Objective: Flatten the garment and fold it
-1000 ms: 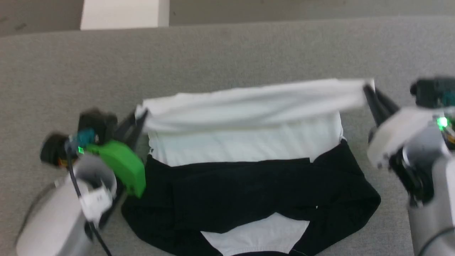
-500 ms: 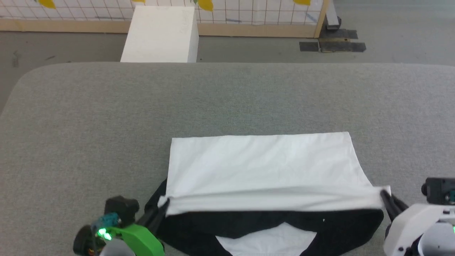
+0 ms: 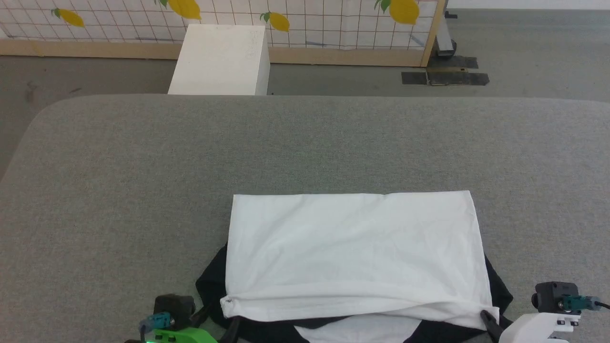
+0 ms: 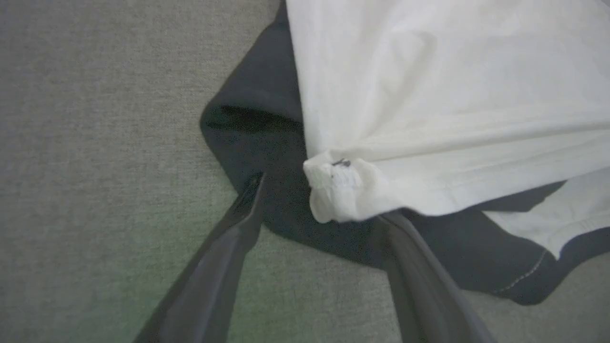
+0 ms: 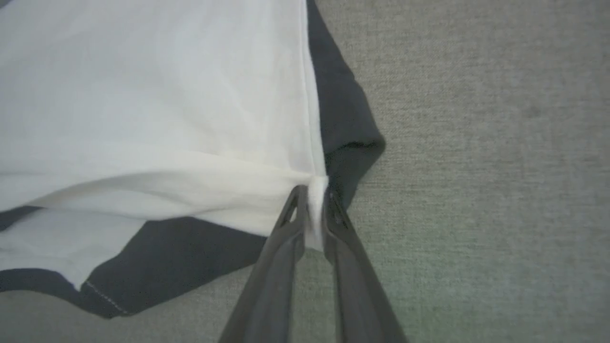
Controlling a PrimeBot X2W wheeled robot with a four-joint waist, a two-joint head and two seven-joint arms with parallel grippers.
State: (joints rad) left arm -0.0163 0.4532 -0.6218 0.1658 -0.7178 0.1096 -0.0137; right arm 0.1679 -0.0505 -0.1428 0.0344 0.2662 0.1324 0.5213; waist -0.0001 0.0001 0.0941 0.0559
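The garment (image 3: 352, 252) is caught at its near right white corner by the right hand (image 5: 313, 193). The two dark fingers are clenched almost together on a small tuft of white cloth, which stands up between their tips. Just right of that pinch, the black right sleeve (image 5: 343, 119) pokes out from under the white layer and lies flat on the grey desk (image 3: 143, 181).

At the near left corner, the left hand (image 4: 319, 200) is released. Its fingers are spread wide, and the bunched, hemmed white corner lies between them. The right finger reaches up to the cloth's edge, while the left finger rests on the edge of the black left sleeve (image 4: 252, 124). That sleeve fans out past the white layer toward the left.

Farther out, the garment sits at the near middle of the desk. Its white body forms a broad, mostly smooth rectangle with a straight far edge and a soft roll along the near edge. Under that roll, at the near middle, a patch of white shows, bordered by black.

The rest of the desk stretches grey to the far side, where its left corner is rounded. Beyond it, on the floor (image 3: 524, 47), a white box (image 3: 219, 59) stands against a gridded panel printed with lemons (image 3: 333, 24). Black tape patches (image 3: 445, 76) lie to the far right.
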